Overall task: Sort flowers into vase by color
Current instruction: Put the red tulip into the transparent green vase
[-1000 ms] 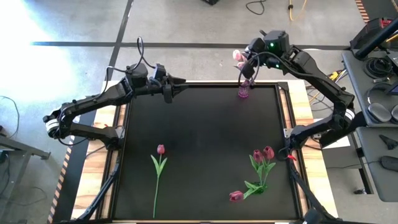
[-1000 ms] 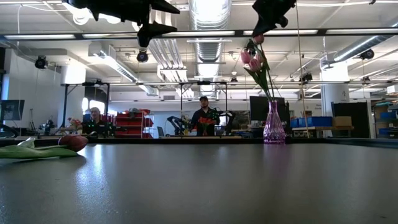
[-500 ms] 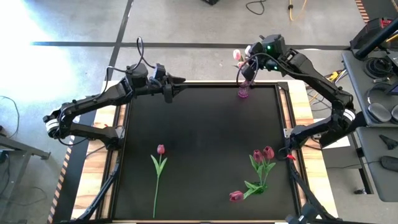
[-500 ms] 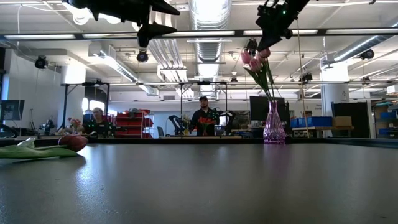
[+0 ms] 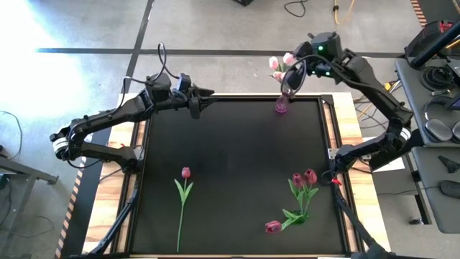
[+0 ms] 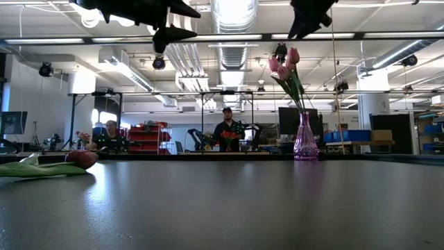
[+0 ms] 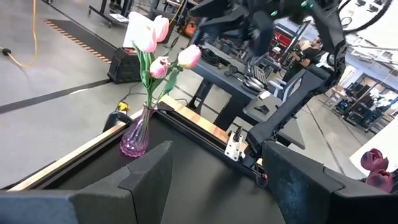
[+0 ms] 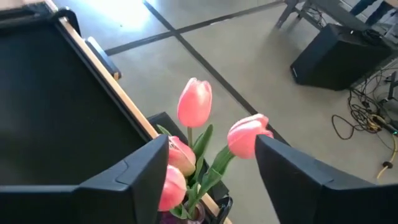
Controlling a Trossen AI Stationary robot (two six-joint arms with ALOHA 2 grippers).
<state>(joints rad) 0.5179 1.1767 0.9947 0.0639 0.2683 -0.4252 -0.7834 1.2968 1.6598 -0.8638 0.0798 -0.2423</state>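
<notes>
Several pale pink tulips stand with their stems in the purple glass vase at the table's far edge; the vase rests upright on its base. My right gripper hangs open just above the heads, its fingers on either side of them and touching none. My left gripper waits open in the air over the far left of the mat. Dark magenta tulips lie flat on the mat: one near the middle left, others at the near right.
The black mat has a raised wooden border. One dark tulip lies near the low camera. A side table with gear stands to the right. People sit in the room far behind the table.
My right gripper has opened, let go of a pink tulip and shifted a little toward the table's right edge. That tulip now stands in the vase with the other pink ones.
</notes>
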